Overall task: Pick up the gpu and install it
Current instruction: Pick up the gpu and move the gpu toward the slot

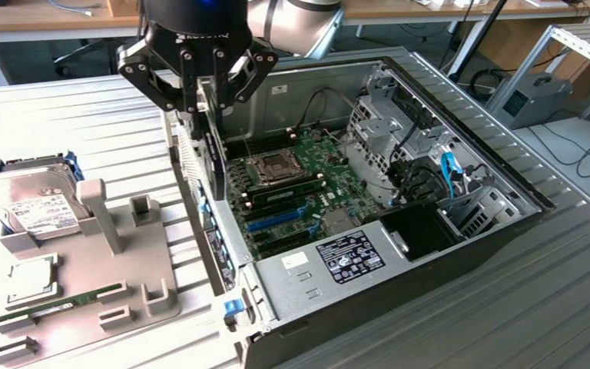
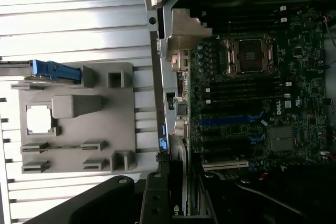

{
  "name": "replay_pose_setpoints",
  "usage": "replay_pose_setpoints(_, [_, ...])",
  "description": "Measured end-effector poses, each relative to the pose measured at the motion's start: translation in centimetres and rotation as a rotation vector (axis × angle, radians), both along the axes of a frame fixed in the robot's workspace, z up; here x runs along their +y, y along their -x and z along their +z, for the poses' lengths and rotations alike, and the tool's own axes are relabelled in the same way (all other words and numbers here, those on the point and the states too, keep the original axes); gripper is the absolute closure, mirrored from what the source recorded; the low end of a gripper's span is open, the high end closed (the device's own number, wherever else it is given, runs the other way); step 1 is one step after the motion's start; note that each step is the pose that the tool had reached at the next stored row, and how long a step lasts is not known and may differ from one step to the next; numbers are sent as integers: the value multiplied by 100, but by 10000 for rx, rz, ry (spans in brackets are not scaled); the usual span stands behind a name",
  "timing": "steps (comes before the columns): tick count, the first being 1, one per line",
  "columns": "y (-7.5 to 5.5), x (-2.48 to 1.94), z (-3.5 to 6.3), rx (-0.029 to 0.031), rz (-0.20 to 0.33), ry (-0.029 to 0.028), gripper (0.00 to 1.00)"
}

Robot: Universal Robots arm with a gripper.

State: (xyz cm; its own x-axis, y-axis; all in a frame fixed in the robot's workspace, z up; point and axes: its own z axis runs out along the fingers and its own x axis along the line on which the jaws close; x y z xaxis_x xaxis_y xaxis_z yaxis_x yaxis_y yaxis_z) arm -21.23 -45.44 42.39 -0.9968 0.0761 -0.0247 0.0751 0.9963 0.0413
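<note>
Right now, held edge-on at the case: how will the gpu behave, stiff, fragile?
Probably stiff: the gpu hangs straight below the fingers, no sag. Likely twist-prone: thin card pinched at its top only, so bumping the case wall could lever it.

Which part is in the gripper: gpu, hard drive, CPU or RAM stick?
The gpu: it hangs edge-on in the gripper at the open case's edge. The hard drive, CPU and RAM stick rest at the grey tray.
</note>
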Motion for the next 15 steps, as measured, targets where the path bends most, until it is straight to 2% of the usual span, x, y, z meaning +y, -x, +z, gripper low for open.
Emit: replay_pose_setpoints(15, [-157,0,-19,1,0,7,74])
